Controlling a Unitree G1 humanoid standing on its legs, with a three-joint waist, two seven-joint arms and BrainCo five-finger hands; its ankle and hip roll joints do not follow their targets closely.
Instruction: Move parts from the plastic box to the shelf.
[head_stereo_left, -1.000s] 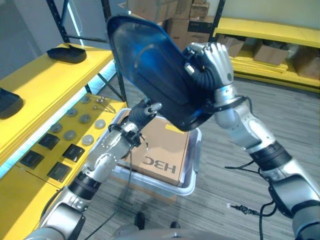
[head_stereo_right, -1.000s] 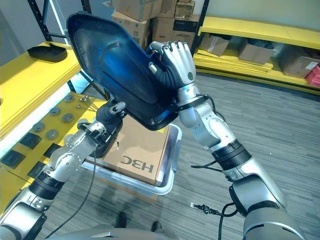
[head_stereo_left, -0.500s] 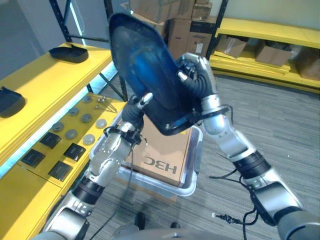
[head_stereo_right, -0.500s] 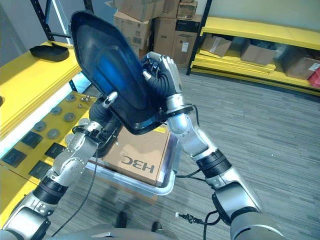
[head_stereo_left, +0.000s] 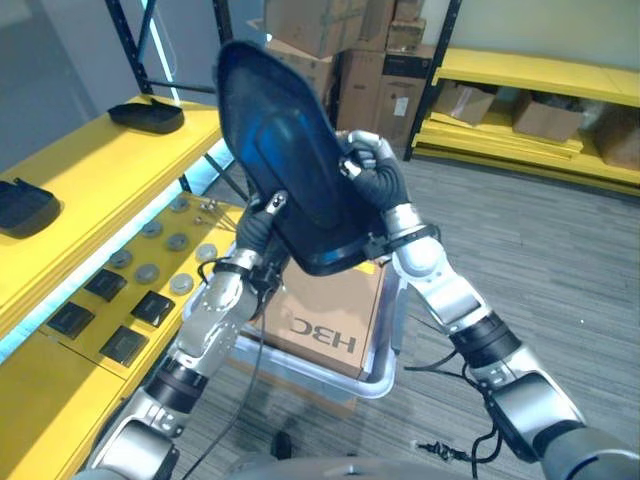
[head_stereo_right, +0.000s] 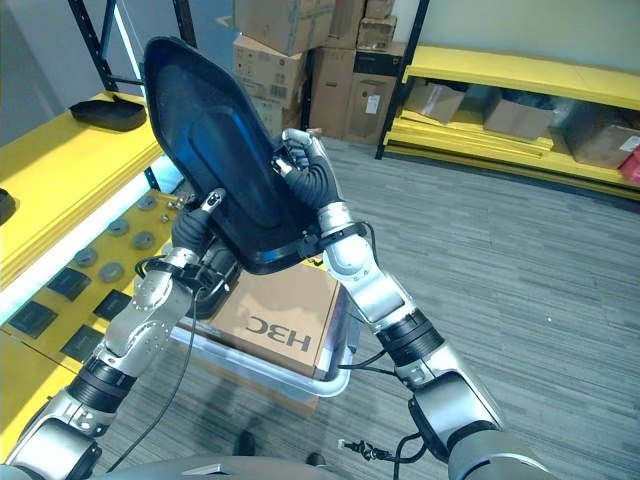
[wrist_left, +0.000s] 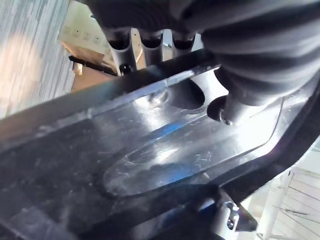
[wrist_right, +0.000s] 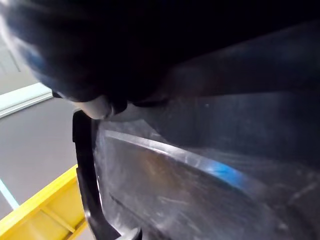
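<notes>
A large dark blue-black moulded plastic part (head_stereo_left: 285, 150) is held up in the air, tilted on edge, above the clear plastic box (head_stereo_left: 385, 375). My right hand (head_stereo_left: 375, 180) is shut on the part's right edge, fingers curled over the rim. My left hand (head_stereo_left: 262, 225) grips its lower edge from below. In the left wrist view the thumb (wrist_left: 240, 100) presses on the part's glossy inner face (wrist_left: 150, 160) with the fingers behind the rim. The right wrist view shows the part's shell (wrist_right: 200, 175) from very close. The yellow shelf (head_stereo_left: 90, 170) lies to the left.
Two black parts (head_stereo_left: 147, 115) (head_stereo_left: 25, 205) rest on the yellow shelf's top board. Its lower board (head_stereo_left: 40, 400) carries several grey discs and black squares. A cardboard box (head_stereo_left: 330, 305) sits inside the plastic box. More cartons and yellow racks stand at the back.
Both hands have carried the part a little to the left, toward the yellow shelf, with the right arm reaching further across. The view has shifted slightly too.
</notes>
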